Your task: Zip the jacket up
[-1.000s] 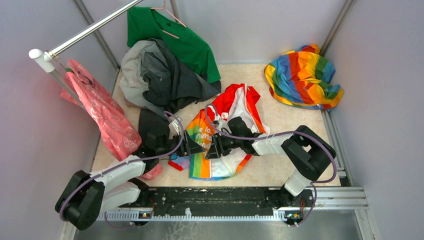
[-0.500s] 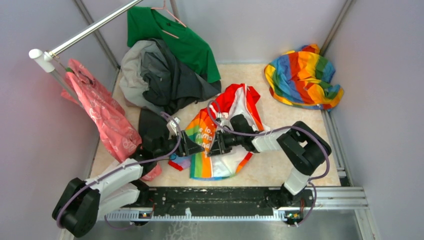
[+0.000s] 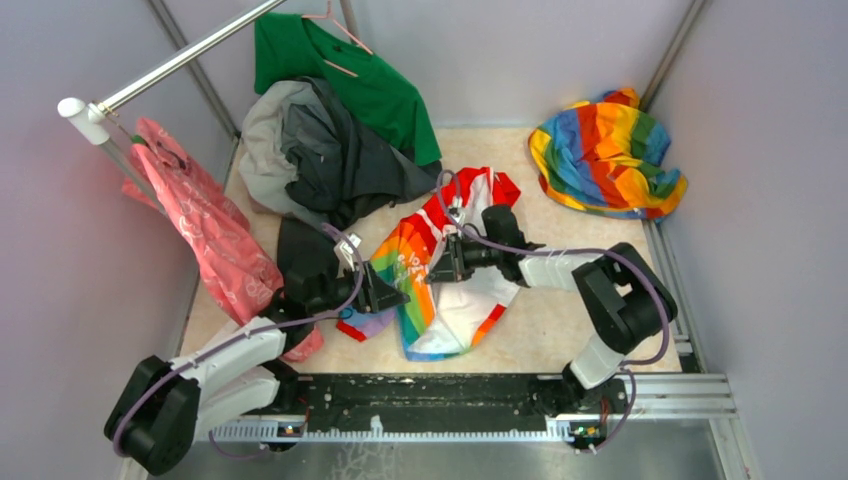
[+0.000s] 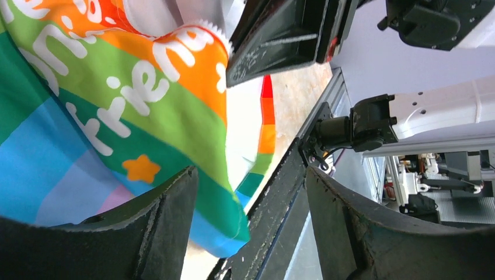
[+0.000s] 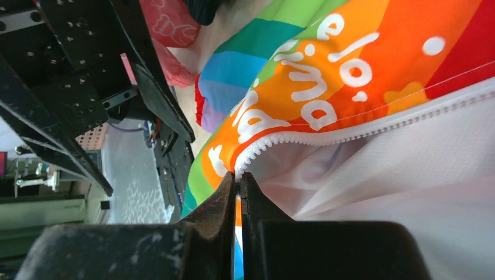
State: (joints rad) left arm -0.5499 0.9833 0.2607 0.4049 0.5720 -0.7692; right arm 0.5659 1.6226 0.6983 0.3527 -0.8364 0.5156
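Note:
The jacket (image 3: 455, 290) lies crumpled mid-table, white with rainbow-striped panels and a red hood at the back. My right gripper (image 3: 438, 272) is shut on the jacket's front edge and holds that flap raised. In the right wrist view the jaws (image 5: 238, 177) pinch the end of the white zipper teeth (image 5: 303, 137) beside the orange lettered panel. My left gripper (image 3: 396, 295) stands open just left of the jacket. In the left wrist view its fingers (image 4: 169, 221) are wide apart and the rainbow hem (image 4: 227, 216) hangs in front of the gap, unclamped.
A heap of grey garments (image 3: 320, 150) and a green shirt on a hanger (image 3: 345, 75) fill the back left. A pink bag (image 3: 210, 235) hangs from the rail (image 3: 170, 65). An all-rainbow cloth (image 3: 605, 150) lies back right. The black base rail (image 3: 430, 395) runs along the near edge.
My right gripper has shut on the jacket's zipper edge and drawn it up and back to the right, lifting the front panel. The left arm has hardly moved.

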